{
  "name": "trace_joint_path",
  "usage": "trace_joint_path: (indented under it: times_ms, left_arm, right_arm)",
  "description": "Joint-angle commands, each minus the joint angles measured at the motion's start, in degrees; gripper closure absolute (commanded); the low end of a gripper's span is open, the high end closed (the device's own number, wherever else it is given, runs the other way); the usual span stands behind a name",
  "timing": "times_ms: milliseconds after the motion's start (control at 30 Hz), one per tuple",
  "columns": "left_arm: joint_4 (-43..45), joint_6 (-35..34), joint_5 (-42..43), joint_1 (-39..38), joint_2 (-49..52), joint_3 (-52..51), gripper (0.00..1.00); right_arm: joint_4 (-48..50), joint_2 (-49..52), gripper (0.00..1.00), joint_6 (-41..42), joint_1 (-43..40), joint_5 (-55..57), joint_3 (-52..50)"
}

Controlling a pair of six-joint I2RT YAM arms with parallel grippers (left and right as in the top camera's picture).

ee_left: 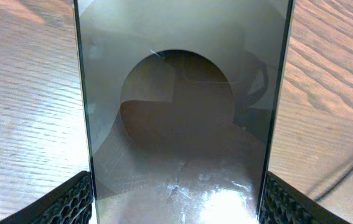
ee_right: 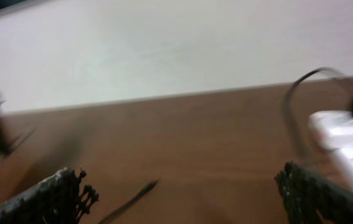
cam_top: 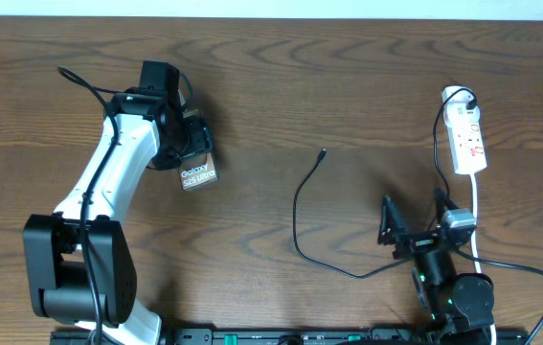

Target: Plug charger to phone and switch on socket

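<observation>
Gripping the slick-looking, rigid phone (cam_top: 198,176) by its edges, the left hand (cam_top: 187,150) sits toward the bench's (cam_top: 281,77) far-left corner. Mid-bench, the limp charger (cam_top: 296,206) should be pinched behind its plug (cam_top: 323,151); the right hand (cam_top: 415,222) gapes wide.

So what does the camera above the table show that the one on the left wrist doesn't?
Only the overhead view shows the white power strip, the whole curve of the thin black charger cable, the right arm with the right jaws wide open, and the lettering on the phone. Only the left wrist view shows the phone's glossy face close up, full of reflections, filling the gap between the left jaws. Both show the phone and the wooden table.
</observation>
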Motion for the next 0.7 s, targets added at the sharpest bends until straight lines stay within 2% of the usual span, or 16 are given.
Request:
trace_joint_path:
  times_ms: [0,167,433,533,667]
  left_arm:
    - [0.3,2.5,6.7,0.1,-0.5,0.8,0.30]
    - [0.5,3.6,11.3,0.1,-0.5,0.8,0.30]
    - [1.3,4.8,17.0,0.1,-0.5,0.8,0.30]
    - [1.6,4.8,15.5,0.1,-0.5,0.8,0.30]
    - [1.3,4.8,6.6,0.1,-0.5,0.8,0.28]
  right_arm:
    - [-3.3,2.3,0.01,-0.5,-0.3,-7.7,5.4]
    - [-16.2,19.4,0.01,-3.7,-0.3,-7.9,26.9]
    - [-46.6,55.2,0.01,-7.3,0.5,-14.2,64.9]
    - [-50.5,63.9,0.01,-7.3,0.5,-15.3,72.8]
    - [-52.6,70.5,0.01,-7.3,0.5,-19.6,75.8]
